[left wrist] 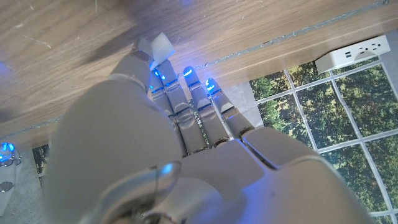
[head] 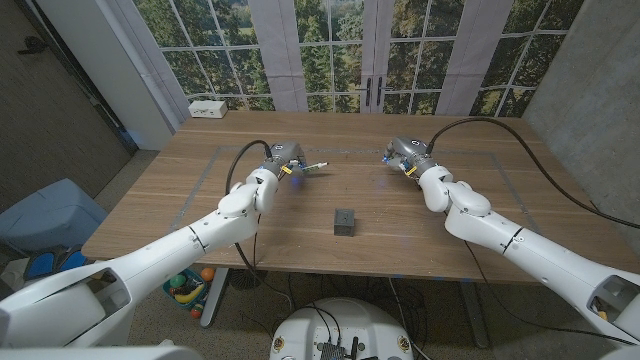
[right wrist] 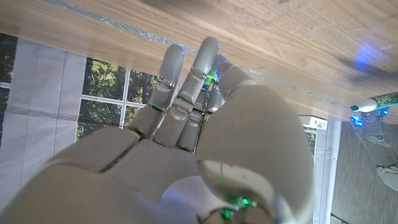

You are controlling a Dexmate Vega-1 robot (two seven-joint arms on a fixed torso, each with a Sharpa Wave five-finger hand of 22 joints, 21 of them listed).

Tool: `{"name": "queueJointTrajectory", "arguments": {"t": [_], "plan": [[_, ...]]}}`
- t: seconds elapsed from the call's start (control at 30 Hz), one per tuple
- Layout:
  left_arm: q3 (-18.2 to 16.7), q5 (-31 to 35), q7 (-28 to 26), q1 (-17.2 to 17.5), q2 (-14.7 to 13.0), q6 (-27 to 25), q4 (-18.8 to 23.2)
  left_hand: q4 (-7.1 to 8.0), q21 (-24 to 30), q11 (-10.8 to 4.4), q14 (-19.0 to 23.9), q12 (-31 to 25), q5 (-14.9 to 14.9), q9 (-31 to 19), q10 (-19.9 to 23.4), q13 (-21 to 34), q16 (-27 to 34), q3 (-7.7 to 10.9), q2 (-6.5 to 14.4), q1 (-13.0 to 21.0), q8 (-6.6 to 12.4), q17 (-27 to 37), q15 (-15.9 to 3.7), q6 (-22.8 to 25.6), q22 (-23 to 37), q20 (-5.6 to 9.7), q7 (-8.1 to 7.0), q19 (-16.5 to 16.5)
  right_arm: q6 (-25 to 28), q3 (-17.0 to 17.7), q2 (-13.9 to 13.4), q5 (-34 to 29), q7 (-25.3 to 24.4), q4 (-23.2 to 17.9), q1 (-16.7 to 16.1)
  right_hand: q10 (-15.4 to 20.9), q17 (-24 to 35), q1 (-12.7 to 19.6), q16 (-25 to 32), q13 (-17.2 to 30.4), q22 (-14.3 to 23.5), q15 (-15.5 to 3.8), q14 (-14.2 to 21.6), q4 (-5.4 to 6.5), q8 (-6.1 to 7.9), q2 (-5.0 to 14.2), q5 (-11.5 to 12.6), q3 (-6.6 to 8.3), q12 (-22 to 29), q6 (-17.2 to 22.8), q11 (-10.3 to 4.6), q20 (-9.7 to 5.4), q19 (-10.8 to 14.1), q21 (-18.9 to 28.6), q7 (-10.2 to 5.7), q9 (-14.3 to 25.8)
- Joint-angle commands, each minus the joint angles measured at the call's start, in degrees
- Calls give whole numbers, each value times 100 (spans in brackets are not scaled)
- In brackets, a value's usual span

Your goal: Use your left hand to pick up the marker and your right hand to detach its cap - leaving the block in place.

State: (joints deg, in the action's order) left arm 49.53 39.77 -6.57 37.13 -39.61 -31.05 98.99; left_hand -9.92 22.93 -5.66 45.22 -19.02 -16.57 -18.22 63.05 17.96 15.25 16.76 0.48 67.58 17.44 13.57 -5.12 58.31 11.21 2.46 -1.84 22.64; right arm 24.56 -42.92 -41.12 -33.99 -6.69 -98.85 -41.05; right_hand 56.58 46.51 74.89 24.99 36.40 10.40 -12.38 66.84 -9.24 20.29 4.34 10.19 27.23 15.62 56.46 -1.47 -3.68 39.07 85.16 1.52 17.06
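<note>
While left hand [head: 285, 160] grips marker [head: 316, 166], right hand [head: 405, 155] pinches small green cap [right wrist: 212, 77]; block [head: 344, 222] between arms.

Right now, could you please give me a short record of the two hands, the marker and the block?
left hand: holds the marker
marker: white, sticks out of the left hand toward the right hand
right hand: apart from the marker; whether its fingers hold anything cannot be told
cap: too small to tell whether it is on or off
block: dark, on the table, nearer the robot than both hands, untouched
power strip: white, at the table's far left corner
</note>
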Motion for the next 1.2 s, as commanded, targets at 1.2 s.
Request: {"name": "queueJointTrajectory", "arguments": {"t": [1.2], "plan": [[280, 1669, 826, 54, 77, -649, 211, 253, -177, -531, -1274, 911, 351, 218, -1821, -376, -461, -493, 269, -833, -682, -174, -676, -1441, 0, -234, -329, -529, 1402, -716, -57, -789, 1107, -321, 378, -1894, -535, -1447, -817, -425, -79, 316, -1759, 197, -926, -550, -12, -369, -556, -1751, -244, -208, -500, -694, -368, -203]]}}
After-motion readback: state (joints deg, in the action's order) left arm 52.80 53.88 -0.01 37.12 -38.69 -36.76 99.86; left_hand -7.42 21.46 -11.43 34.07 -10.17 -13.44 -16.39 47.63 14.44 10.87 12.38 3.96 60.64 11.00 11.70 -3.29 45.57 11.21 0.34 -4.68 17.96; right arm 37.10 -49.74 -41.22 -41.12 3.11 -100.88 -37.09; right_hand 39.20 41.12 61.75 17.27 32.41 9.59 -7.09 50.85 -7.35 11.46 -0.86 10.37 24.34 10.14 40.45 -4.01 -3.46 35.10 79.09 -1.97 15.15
